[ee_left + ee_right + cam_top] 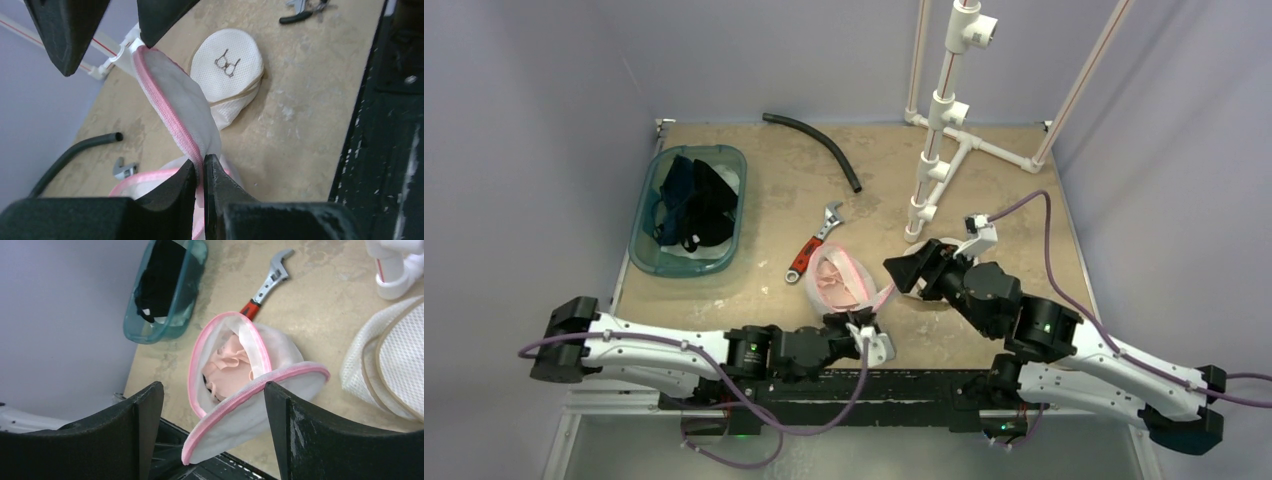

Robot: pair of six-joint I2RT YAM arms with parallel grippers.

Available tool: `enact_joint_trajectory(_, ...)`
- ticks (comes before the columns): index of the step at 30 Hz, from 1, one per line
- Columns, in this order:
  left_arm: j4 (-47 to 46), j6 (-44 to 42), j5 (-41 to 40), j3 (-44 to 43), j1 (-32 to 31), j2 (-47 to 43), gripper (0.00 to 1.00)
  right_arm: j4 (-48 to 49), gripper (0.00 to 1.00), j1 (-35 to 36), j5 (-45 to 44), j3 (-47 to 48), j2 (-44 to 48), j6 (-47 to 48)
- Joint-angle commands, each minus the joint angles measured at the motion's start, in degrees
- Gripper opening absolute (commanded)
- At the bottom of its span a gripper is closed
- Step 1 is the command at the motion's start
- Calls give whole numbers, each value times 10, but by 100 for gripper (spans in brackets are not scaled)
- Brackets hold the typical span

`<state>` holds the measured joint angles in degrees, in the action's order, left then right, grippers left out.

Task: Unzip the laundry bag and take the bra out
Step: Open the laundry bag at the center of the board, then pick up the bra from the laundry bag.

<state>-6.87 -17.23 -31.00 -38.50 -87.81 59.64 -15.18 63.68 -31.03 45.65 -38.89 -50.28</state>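
Note:
The laundry bag [839, 275], white mesh with a pink zipper rim, lies unzipped mid-table with its flap lifted. A peach bra [230, 365] shows inside the opening [832, 280]. My left gripper [200, 165] is shut on the pink rim of the flap [180, 105], at the bag's near side [862, 330]. My right gripper [212, 390] stands open just right of the bag [906, 268]. The flap's far end reaches up to its black fingers [160, 20]. Nothing is clamped between them.
A white mesh pouch [230, 65] lies under the right gripper. A red-handled wrench [814, 250] lies behind the bag, a black hose [819, 145] farther back. A teal bin [742, 200] with dark clothes sits far left. A white pipe frame [944, 130] rises at the back right.

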Motion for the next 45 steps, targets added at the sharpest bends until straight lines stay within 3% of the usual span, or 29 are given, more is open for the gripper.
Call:
enact_joint_trajectory(1,-97,-133,-185,24,-49,39,11,-65,77,-2,-45,19,27,-50)
enact_joint_trajectory(5,-111,-112,-233,43,-74,50,38,-100,77,-3,-53,5,58,-55)
enact_joint_trajectory(10,-122,-81,-261,72,-105,32,54,-102,76,-2,-42,-35,76,-50)
enact_joint_trajectory(12,-106,-53,-273,70,-110,16,74,-82,75,-2,-29,-51,73,-34)
enact_joint_trajectory(13,-102,-44,-277,70,-111,-3,75,-71,75,-2,-24,-58,67,-26)
enact_joint_trajectory(18,-111,21,-308,71,-108,-83,74,13,71,-2,0,-84,1,11)
enact_joint_trajectory(21,-30,162,-299,37,-58,-101,71,53,70,-5,-9,-88,-57,29)
enact_joint_trajectory(22,18,236,-261,23,-12,-106,69,73,70,-10,6,-91,-71,42)
enact_joint_trajectory(24,97,357,-106,11,122,-110,61,105,71,-36,41,-101,-94,56)
enact_joint_trajectory(26,117,463,17,12,221,-105,52,134,71,-68,81,-116,-107,67)
enact_joint_trajectory(30,125,575,95,2,264,-87,42,183,71,-88,115,-154,-104,79)
enact_joint_trajectory(36,122,597,149,-63,264,-11,35,234,71,-94,141,-184,-133,92)
enact_joint_trajectory(40,196,579,108,-106,264,58,30,263,71,-95,145,-194,-142,93)
enact_joint_trajectory(45,262,581,37,-110,264,79,30,306,71,-95,158,-187,-165,115)
